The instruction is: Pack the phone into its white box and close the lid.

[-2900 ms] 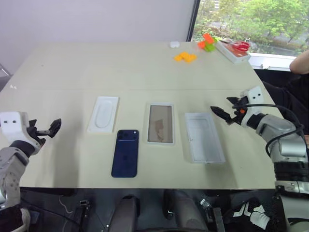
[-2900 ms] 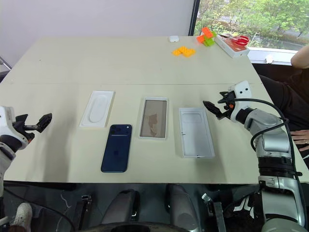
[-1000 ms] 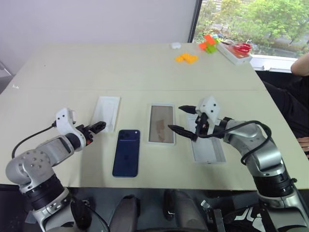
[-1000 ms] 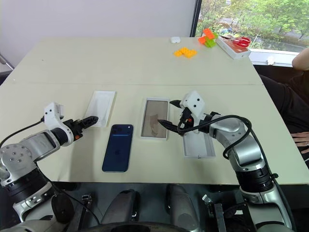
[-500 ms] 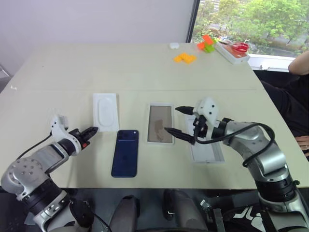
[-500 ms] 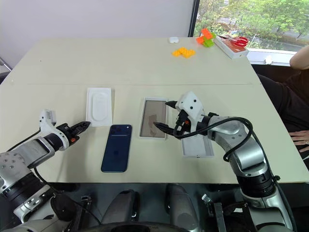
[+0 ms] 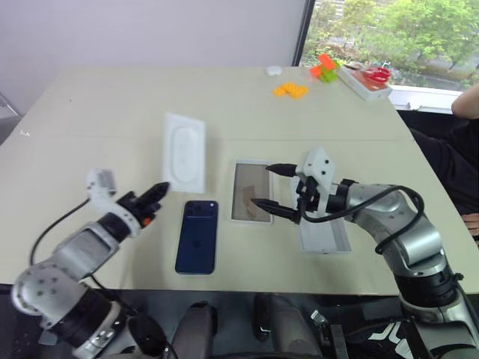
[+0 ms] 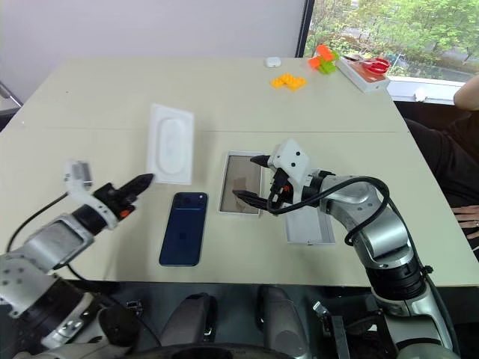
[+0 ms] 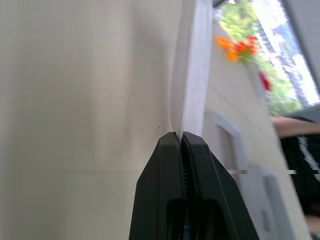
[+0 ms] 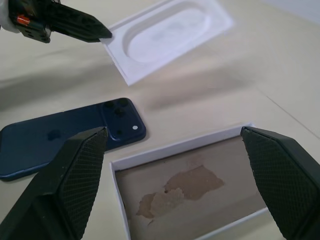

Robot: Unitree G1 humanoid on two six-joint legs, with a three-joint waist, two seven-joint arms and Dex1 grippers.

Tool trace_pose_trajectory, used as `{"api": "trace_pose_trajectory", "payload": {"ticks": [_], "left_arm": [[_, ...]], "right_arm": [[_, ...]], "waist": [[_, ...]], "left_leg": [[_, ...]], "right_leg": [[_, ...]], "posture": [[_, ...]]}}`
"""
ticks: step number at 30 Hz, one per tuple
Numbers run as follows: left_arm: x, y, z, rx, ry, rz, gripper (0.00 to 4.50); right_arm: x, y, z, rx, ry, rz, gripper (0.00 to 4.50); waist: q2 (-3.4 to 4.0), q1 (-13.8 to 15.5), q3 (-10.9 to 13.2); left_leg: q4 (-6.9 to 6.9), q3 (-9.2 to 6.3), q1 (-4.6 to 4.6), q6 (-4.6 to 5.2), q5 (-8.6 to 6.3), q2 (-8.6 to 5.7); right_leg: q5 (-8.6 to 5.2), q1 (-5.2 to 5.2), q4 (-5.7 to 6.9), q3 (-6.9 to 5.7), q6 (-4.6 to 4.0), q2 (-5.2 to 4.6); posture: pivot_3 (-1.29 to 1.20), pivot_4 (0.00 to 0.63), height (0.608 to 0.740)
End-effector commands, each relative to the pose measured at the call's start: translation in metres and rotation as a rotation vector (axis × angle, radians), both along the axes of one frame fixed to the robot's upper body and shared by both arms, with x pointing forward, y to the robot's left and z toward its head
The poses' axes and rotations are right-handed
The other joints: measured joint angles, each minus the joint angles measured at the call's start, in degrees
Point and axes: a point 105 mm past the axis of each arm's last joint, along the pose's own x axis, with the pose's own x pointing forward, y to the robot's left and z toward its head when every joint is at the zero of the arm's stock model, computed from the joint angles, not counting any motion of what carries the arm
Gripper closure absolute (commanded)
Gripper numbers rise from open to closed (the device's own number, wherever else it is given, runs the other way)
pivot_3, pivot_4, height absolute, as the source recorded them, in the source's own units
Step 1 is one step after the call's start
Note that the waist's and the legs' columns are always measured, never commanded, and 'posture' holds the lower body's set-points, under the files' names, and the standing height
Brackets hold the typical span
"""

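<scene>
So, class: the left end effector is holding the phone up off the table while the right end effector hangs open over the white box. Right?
Not quite. The left end effector holds the flat white insert with the oval hollow, as the right eye view shows. The phone lies on the table. The right end effector does hang open over the white box.

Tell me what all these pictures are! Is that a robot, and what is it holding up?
Yes, it is a robot with two arms. Two pictures come from cameras in its head, looking down at a table. The other two come from little cameras on its wrists.

On the table lie a dark blue phone, a white box with a brownish floor, and the lid lying open side up. Far away sit some orange blocks.

The left gripper has its jaws shut on a corner of a flat white insert with an oval hollow, lifted off the table. The right gripper hangs over the box with jaws wide open, holding nothing.
</scene>
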Motion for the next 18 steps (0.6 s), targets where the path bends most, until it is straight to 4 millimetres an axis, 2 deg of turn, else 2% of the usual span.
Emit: {"api": "trace_pose_trajectory", "payload": {"ticks": [1,4,9,14,18], "left_arm": [[0.003,-0.057,0.009,0.088,-0.012,-0.082,4.48],[0.007,-0.084,0.005,0.033,0.040,-0.080,4.48],[0.007,-0.112,0.008,-0.061,0.079,-0.121,4.48],[0.001,-0.131,-0.003,-0.045,0.158,-0.160,4.48],[-0.002,-0.134,-0.007,-0.066,0.187,-0.180,4.48]], "right_arm": [[0.006,-0.008,0.006,-0.010,-0.045,-0.018,0.00],[0.009,-0.013,0.006,-0.013,-0.053,-0.037,0.00],[0.010,-0.013,0.005,-0.009,-0.061,-0.047,0.00],[0.010,-0.013,0.005,-0.006,-0.068,-0.052,0.00],[0.011,-0.014,0.005,-0.008,-0.072,-0.053,0.00]], "waist": [[-0.02,-0.26,0.01],[-0.16,0.02,0.07],[-0.13,-0.26,0.05],[-0.14,-0.04,0.06],[-0.14,-0.02,0.06]], "left_leg": [[0.00,0.01,-0.01,0.00,0.00,-0.03],[0.00,0.01,0.08,0.00,0.00,-0.03],[-0.04,-0.03,0.16,0.01,0.00,0.01],[-0.10,0.04,0.40,0.01,0.00,0.00],[-0.10,0.06,0.39,0.01,0.00,-0.02]], "right_leg": [[0.00,0.01,-0.01,0.01,0.00,-0.01],[0.01,0.14,-0.06,0.10,0.00,-0.01],[0.00,0.12,-0.04,0.11,0.00,0.13],[-0.13,0.31,-0.06,0.13,0.20,0.11],[-0.13,0.33,-0.10,0.11,0.21,0.08]], "posture": [[0.00,0.150,0.740],[0.00,0.150,0.740],[0.00,0.150,0.740],[0.00,0.150,0.740],[0.00,0.150,0.740]]}}
